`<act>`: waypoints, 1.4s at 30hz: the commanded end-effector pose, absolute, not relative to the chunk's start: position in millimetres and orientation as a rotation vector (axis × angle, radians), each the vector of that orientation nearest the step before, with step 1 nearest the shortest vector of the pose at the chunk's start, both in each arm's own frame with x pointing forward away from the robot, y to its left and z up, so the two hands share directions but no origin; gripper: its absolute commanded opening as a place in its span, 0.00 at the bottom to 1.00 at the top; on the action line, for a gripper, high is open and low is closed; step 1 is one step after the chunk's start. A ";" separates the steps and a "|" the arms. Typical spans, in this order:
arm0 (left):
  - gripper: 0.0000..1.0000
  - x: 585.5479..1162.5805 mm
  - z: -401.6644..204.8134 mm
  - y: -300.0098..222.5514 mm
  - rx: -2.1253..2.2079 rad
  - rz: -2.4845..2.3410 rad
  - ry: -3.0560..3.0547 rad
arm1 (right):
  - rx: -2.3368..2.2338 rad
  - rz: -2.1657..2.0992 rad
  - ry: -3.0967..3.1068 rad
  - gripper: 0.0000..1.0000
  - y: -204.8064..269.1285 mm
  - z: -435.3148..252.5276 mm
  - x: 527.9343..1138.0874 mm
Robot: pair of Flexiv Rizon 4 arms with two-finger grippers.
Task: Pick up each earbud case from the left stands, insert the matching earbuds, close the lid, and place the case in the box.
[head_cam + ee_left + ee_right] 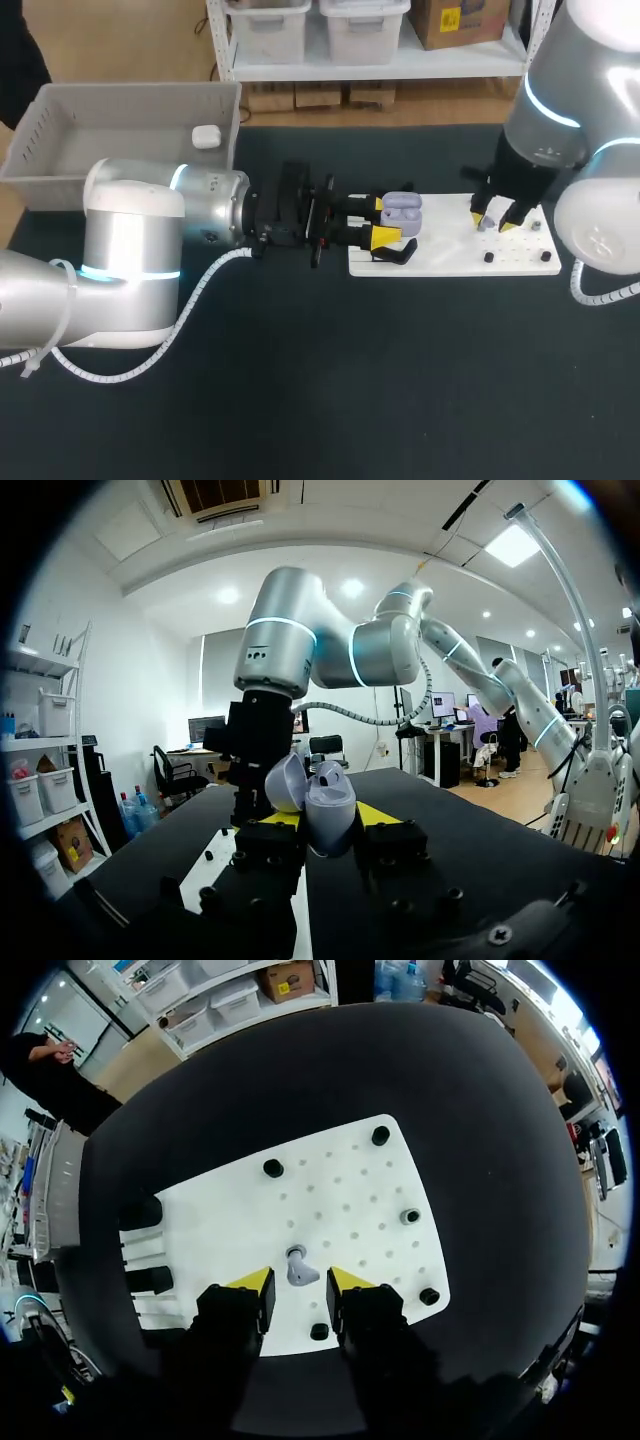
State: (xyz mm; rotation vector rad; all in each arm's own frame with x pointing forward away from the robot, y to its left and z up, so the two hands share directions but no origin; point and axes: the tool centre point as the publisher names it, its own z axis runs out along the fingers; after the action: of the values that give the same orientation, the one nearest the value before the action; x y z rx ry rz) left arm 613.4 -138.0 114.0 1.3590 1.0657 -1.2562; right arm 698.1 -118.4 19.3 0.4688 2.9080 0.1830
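Observation:
My left gripper is shut on a lavender earbud case, held with its lid open over the left end of the white board. In the left wrist view the case sits between the yellow tips, lid tilted back. My right gripper hangs over the board's right part. A lavender earbud stands on the board between its fingers, with a slim gap showing on each side. Seen from the head, the earbud is just at the yellow tips.
A grey box at the back left holds a white case. Black stands occupy the board's left end. Black pegs dot the board, one near the front edge. Dark table lies all around.

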 end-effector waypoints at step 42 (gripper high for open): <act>0.00 613.3 113.7 -138.1 1.357 -1.254 1.065 | 0.154 0.104 2.891 0.00 -120.6 93.9 664.1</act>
State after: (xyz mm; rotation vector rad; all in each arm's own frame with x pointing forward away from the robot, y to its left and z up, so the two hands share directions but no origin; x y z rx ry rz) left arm 613.4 -138.1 114.0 1.3590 1.0656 -1.2562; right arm 679.9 -116.3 71.5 0.1951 2.8943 0.1016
